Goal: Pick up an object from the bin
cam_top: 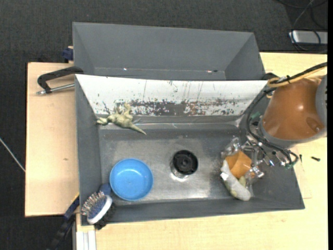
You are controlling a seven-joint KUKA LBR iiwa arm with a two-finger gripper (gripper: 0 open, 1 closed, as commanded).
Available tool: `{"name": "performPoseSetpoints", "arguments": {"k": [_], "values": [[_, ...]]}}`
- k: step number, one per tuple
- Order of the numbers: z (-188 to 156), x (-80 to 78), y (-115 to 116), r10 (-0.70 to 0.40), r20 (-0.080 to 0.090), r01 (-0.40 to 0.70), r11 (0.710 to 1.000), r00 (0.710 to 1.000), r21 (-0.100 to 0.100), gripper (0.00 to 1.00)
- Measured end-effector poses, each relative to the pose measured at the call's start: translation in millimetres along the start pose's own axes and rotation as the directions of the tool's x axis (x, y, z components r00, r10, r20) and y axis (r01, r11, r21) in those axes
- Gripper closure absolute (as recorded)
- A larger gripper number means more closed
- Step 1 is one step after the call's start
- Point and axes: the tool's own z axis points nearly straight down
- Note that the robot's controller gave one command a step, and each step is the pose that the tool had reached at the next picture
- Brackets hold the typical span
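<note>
I'm holding my gripper point(243, 162) narrowed on a small orange rounded thing point(239, 165), which is sitting right btwn my fingers, w/ a whitish crumpled thing point(238, 188) lying just below the gripper, touching the orange one, and a black round disc point(183, 162) sitting apart, off to one side.

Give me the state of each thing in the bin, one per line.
Toy lizard: lying by the back wall, left.
Blue bowl: upright, empty.
Black round knob: flat on floor, centre.
Orange lump: under the tool, right.
White wad: crumpled, touching the orange lump.
Brush: lying at front left corner.
</note>
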Motion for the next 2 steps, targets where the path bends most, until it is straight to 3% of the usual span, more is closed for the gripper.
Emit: {"name": "performPoseSetpoints", "arguments": {"k": [1,2], "values": [[-2.4,-1.7,2.6,-0.003,0.001,0.003,1.0,1.0,-0.003,1.0],[-160.9,-15.8,-11.1,0.019,0.01,-0.019,1.0,1.0,0.008,1.0]]}}
